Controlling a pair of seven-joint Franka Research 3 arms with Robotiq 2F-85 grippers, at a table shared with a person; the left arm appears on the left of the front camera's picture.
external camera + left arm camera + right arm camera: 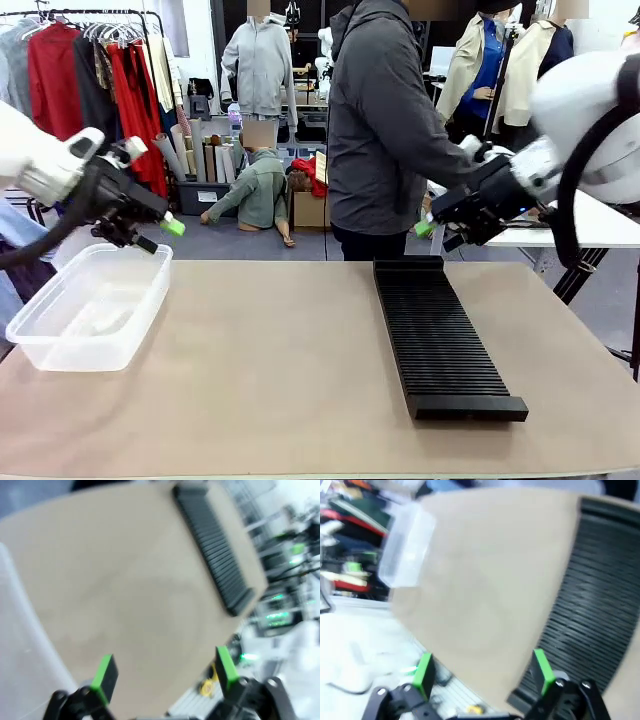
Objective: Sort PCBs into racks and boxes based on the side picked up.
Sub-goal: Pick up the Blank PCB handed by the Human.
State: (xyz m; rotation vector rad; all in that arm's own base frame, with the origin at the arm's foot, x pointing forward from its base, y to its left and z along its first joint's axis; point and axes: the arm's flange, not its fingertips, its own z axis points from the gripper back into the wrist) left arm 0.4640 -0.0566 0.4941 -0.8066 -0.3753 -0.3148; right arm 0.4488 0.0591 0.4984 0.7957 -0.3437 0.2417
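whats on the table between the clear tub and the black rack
Nothing: the front view shows bare table between the tub and the rack.

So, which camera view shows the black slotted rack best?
The front view: the rack lies whole and sharp on the table. The left wrist view shows it blurred, farther off; the right wrist view, a blurred part.

Both arms hang raised, left hand and right hand spread wide (both empty).
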